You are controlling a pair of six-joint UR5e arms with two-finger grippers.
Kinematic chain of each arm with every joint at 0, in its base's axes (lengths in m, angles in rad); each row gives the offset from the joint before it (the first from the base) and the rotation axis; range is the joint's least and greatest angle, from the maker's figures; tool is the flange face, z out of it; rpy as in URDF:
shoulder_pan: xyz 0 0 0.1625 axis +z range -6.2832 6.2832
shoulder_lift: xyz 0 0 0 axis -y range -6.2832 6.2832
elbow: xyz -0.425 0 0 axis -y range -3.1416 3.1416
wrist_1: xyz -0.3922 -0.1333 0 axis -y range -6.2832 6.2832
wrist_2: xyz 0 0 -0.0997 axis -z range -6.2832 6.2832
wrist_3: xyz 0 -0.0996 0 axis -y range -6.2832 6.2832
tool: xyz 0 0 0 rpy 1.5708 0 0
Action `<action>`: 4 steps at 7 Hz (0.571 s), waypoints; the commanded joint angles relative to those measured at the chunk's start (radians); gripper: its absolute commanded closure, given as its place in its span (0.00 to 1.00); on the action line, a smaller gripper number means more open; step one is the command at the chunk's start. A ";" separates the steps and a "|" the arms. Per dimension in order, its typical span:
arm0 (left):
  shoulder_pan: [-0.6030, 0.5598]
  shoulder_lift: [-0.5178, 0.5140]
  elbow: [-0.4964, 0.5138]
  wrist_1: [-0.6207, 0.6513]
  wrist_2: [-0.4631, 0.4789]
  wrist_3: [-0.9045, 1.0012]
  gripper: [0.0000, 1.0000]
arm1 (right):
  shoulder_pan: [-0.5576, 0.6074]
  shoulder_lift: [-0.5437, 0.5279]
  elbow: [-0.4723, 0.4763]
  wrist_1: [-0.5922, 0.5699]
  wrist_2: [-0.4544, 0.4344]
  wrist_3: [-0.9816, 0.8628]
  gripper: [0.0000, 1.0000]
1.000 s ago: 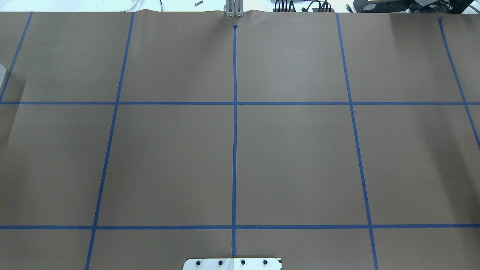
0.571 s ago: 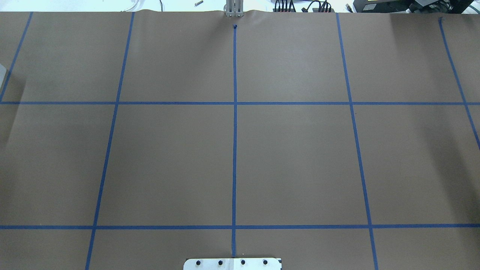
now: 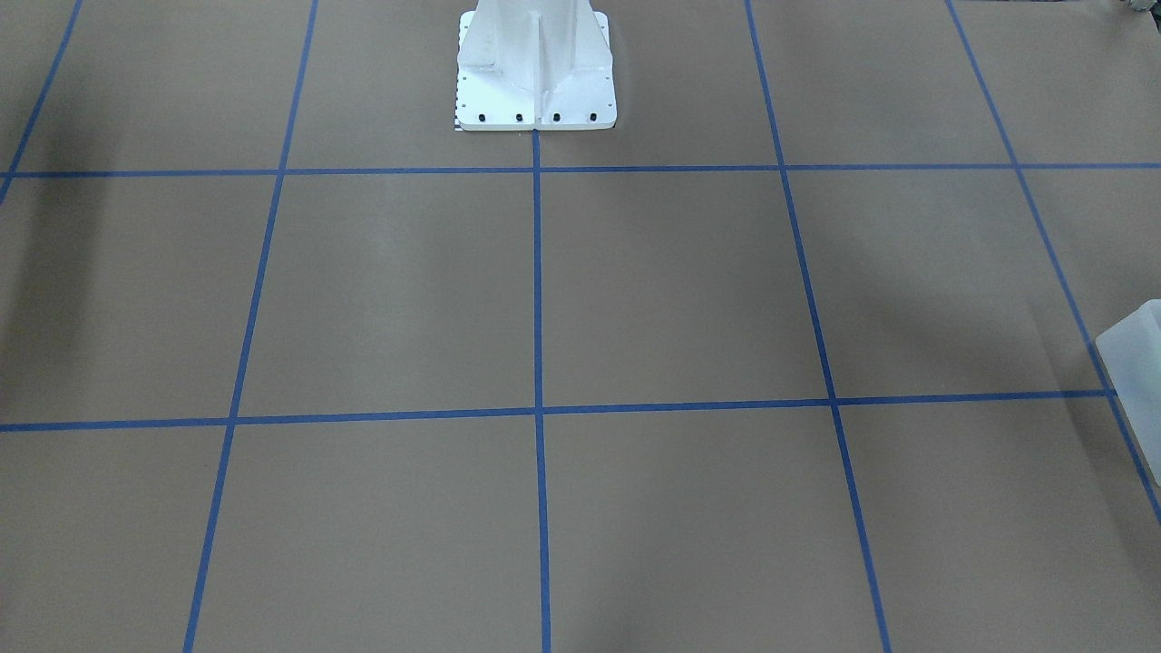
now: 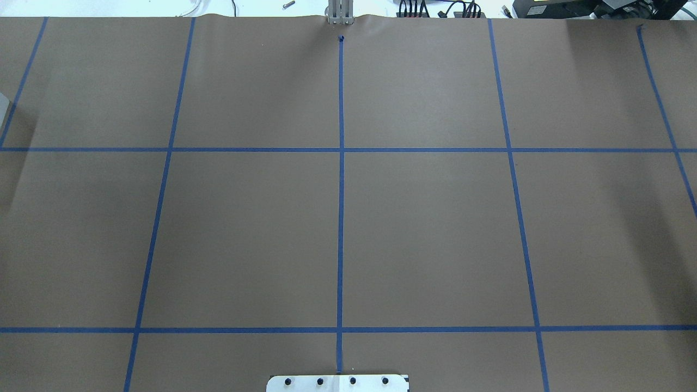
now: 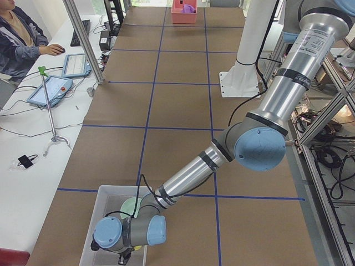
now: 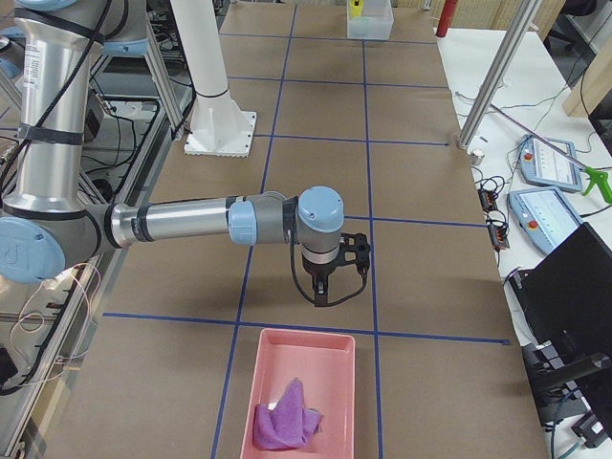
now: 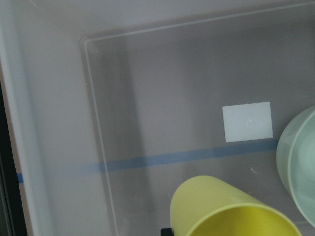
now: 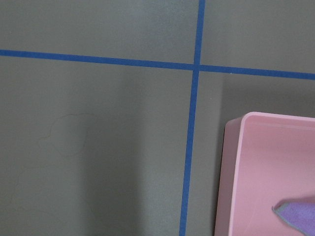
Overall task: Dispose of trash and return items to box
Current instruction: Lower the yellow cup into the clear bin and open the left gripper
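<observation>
The translucent box shows as a corner in the front-facing view (image 3: 1134, 363) and the overhead view (image 4: 2, 103), and in large part in the exterior left view (image 5: 105, 221). My left gripper (image 5: 125, 257) reaches down into it. The left wrist view looks into the box (image 7: 54, 123): a yellow cup (image 7: 231, 211) is tilted close below the camera, with a black piece touching its left side. A pale green bowl (image 7: 298, 167) sits beside it. I cannot tell whether the left gripper grips the cup. My right gripper (image 6: 323, 296) hangs over the paper just beyond a pink tray (image 6: 301, 392); I cannot tell its state.
A purple cloth (image 6: 284, 416) lies in the pink tray, whose corner shows in the right wrist view (image 8: 236, 172). The white robot base (image 3: 535, 73) stands at the table's robot side. Blue tape lines cross the brown paper. An operator (image 5: 19, 39) sits at the side desk.
</observation>
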 commanded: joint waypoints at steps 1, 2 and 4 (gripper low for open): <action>0.006 -0.013 -0.002 -0.004 -0.006 -0.026 0.20 | 0.000 -0.004 0.001 -0.001 0.000 0.000 0.00; 0.009 -0.021 -0.009 0.001 -0.023 -0.031 0.03 | 0.001 -0.004 0.003 -0.001 0.000 0.000 0.00; -0.011 -0.038 -0.054 0.060 -0.116 -0.034 0.03 | 0.000 -0.014 0.015 -0.002 0.000 0.000 0.00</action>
